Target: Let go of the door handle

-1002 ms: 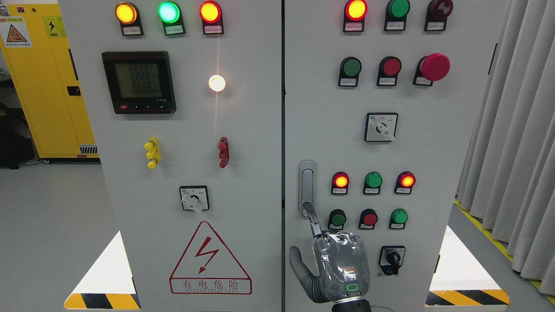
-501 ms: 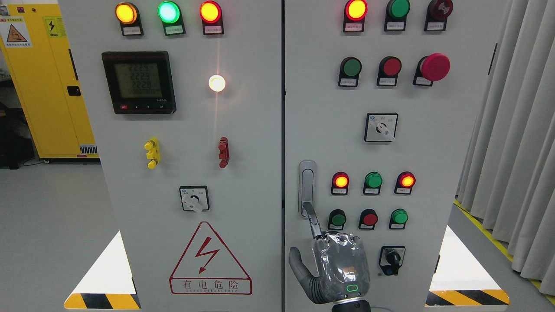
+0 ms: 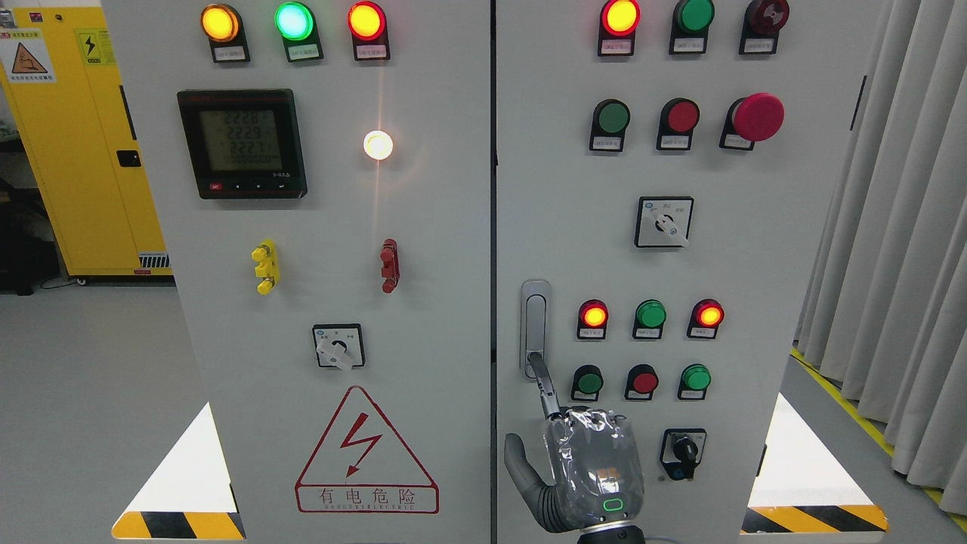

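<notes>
The silver door handle (image 3: 535, 321) stands upright in its recess at the left edge of the right cabinet door (image 3: 755, 287). My right hand (image 3: 593, 468), wrapped in clear film, comes up from the bottom edge just below it. Its index finger (image 3: 542, 385) is stretched out, and the tip touches the handle's lower end. The other fingers are curled against the palm and the thumb (image 3: 521, 468) sticks out to the left. Nothing is grasped. The left arm does not show.
Round pushbuttons (image 3: 644, 380) and lit lamps (image 3: 594, 316) sit right of the handle, with a black key switch (image 3: 684, 452) beside the hand. The left door (image 3: 423, 378) bears a meter and a red warning triangle. Curtains (image 3: 899, 264) hang at the right, and a yellow cabinet (image 3: 68, 151) stands far left.
The right hand has sunk very slightly. Its index fingertip stays at the handle's lower end.
</notes>
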{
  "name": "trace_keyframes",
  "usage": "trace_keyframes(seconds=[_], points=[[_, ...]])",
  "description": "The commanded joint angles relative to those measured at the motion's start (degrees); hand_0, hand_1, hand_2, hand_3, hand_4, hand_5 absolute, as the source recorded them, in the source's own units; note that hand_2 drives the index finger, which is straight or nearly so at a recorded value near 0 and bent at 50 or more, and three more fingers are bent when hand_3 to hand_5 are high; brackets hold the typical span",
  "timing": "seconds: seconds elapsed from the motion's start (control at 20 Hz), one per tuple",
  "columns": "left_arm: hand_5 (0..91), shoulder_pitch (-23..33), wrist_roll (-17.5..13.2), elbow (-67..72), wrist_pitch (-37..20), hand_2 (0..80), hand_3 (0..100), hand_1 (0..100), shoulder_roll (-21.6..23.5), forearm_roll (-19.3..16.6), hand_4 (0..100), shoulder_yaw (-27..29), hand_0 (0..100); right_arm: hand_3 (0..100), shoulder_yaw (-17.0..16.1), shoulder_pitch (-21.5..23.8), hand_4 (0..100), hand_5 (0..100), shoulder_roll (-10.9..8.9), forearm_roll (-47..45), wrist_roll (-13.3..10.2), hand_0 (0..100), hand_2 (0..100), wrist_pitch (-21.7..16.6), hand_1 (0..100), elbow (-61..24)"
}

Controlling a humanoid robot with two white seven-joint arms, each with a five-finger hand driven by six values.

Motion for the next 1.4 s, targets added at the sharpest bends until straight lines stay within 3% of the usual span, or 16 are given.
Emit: trace_keyframes(seconds=[0.0,1.35], points=[[0.0,0.0,0.0,0.0,0.3,0.0,0,56,0.0,0.0,0,-0.1,12,100,0.1,0.3,100,100,0.04,0.0,0.0,56,6,0.0,37,0.0],[0.0,0.0,0.0,0.0,0.2,0.0,0,56,0.0,0.0,0,-0.1,12,100,0.1,1.0,100,100,0.04,-0.5,1.5,58,8,0.4,37,0.0]])
